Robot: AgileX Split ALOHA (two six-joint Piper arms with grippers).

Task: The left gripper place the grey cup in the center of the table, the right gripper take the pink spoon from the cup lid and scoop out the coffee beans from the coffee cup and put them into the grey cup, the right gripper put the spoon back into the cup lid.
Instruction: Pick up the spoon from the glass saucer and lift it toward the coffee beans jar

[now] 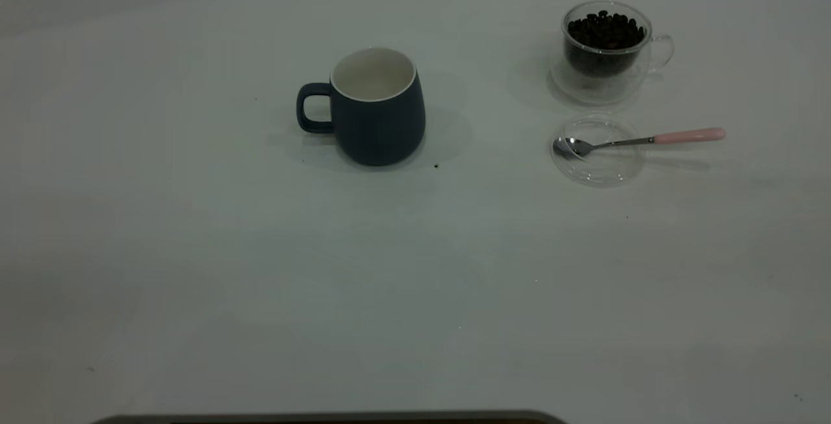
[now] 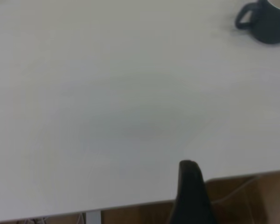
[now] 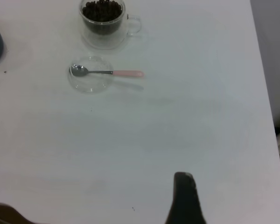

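Note:
The grey cup (image 1: 378, 112) stands upright near the middle of the table (image 1: 260, 268), handle pointing left, its white inside bare. It also shows far off in the left wrist view as the grey cup (image 2: 267, 21). At the back right is the coffee cup (image 1: 605, 47), full of coffee beans (image 1: 606, 29). In front of it lies the cup lid (image 1: 597, 151), with the pink spoon (image 1: 639, 141) resting bowl-down in it and its handle sticking out to the right. My left gripper (image 2: 189, 168) hangs at the near table edge. My right gripper (image 3: 184, 179) hovers over bare table, far from the pink spoon (image 3: 107, 72).
Neither arm appears in the exterior view. A dark speck (image 1: 435, 166) lies just right of the grey cup's base. The table's right edge (image 3: 263, 84) runs close to the right gripper, and brown floor (image 2: 242, 200) shows beyond the near edge.

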